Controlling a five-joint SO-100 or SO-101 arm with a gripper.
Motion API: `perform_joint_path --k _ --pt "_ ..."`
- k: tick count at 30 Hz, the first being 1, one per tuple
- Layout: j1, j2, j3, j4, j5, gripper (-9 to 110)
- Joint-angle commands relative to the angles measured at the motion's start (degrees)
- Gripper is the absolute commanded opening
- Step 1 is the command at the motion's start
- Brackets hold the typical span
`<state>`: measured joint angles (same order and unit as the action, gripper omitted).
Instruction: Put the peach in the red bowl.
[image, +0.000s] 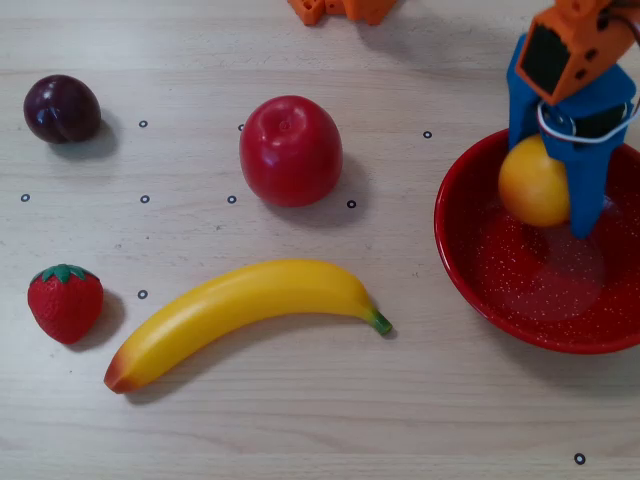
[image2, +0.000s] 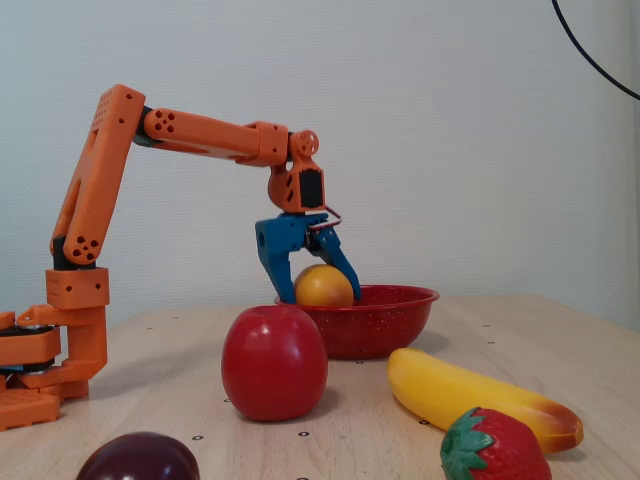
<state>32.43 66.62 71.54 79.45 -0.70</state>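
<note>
The yellow-orange peach (image: 531, 185) sits between the two blue fingers of my gripper (image: 552, 190), over the left inner side of the red speckled bowl (image: 520, 290) at the right edge of the overhead view. In the fixed view the peach (image2: 323, 287) hangs at about rim height of the bowl (image2: 385, 320), with the gripper (image2: 318, 290) pointing down and its fingers on both sides of the fruit. The gripper is shut on the peach. The peach's underside is hidden by the bowl's wall.
On the wooden table lie a red apple (image: 290, 150), a dark plum (image: 62, 108), a strawberry (image: 66, 302) and a banana (image: 240, 315), all left of the bowl. The arm's orange base (image2: 50, 350) stands at the back.
</note>
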Motion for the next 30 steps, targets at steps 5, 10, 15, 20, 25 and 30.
perform_joint_path --k 5,10,15,20,25,30 --pt "0.26 5.10 -0.53 -2.64 1.85 39" --pt "-0.26 6.50 -2.46 -0.62 1.14 49" --pt "-1.05 7.91 -5.45 0.00 1.58 47" --pt "-2.46 11.43 -10.28 -0.35 0.97 31" --pt "-5.27 18.98 -11.95 -1.05 1.41 0" --pt "-9.05 28.13 -7.12 -0.88 1.76 0"
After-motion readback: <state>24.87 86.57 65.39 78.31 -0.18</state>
